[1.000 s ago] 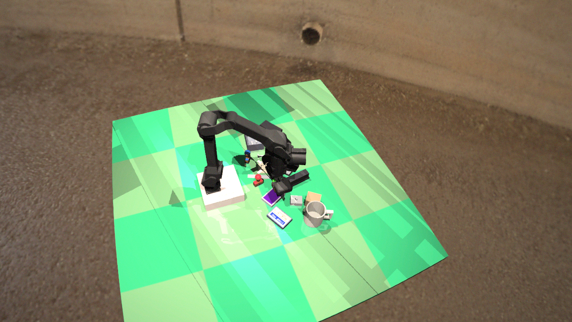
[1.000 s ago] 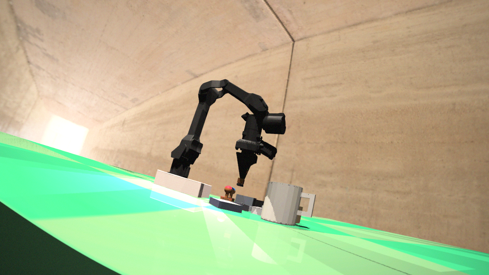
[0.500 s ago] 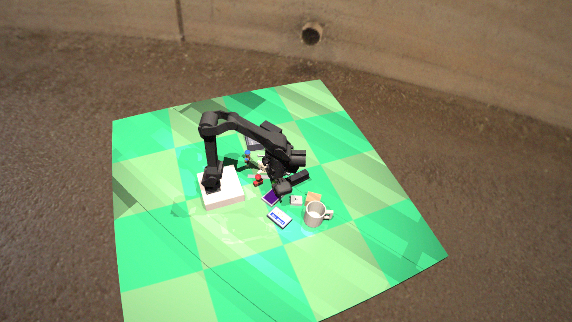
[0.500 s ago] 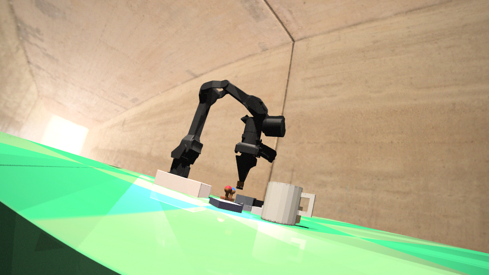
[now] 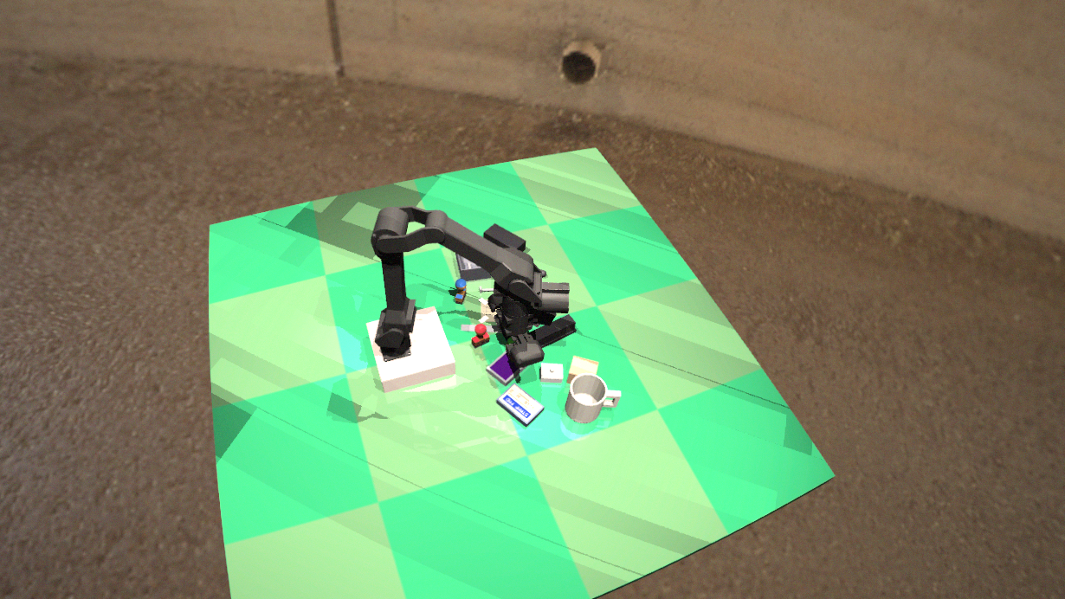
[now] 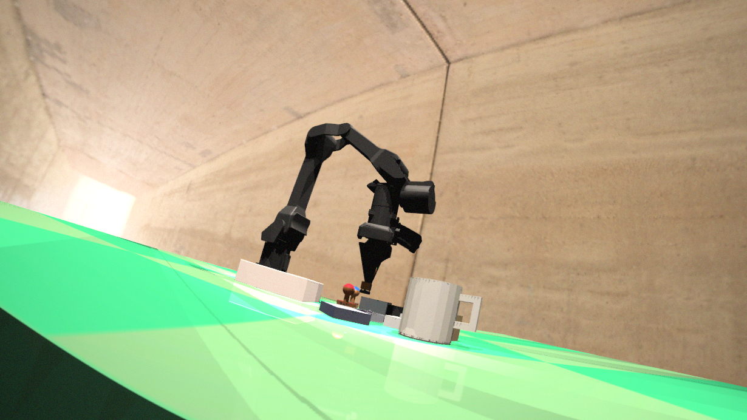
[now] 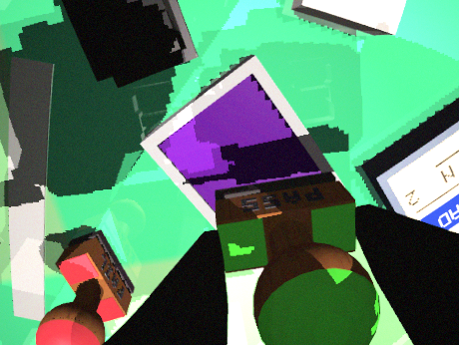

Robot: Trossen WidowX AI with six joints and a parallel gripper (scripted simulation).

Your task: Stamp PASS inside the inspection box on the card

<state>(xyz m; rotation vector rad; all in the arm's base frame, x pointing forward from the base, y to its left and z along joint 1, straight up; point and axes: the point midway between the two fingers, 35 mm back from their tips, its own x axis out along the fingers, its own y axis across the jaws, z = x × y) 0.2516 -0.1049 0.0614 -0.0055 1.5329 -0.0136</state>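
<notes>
My gripper (image 6: 365, 284) (image 7: 287, 231) is shut on the PASS stamp (image 7: 289, 219) (image 6: 365, 286), a brown block with green patches and a green knob. The stamp is upright, with its dark rubber face down. It hangs over the near end of the purple ink pad (image 5: 501, 369) (image 7: 244, 115), with a gap beneath it in the exterior view. The pad has a white rim. The cream card (image 5: 486, 309) is mostly hidden behind the arm in the top view. Its inspection box cannot be made out.
A red-knobbed stamp (image 5: 480, 335) (image 6: 348, 290) (image 7: 95, 279) stands near the pad, a blue-knobbed one (image 5: 461, 288) farther back. Around the pad are a labelled stamp-pad box (image 5: 520, 404) (image 6: 344, 312), a small white box (image 5: 551, 372), a mug (image 5: 585, 402) (image 6: 429, 311) and a black block (image 5: 556, 331) (image 7: 120, 35).
</notes>
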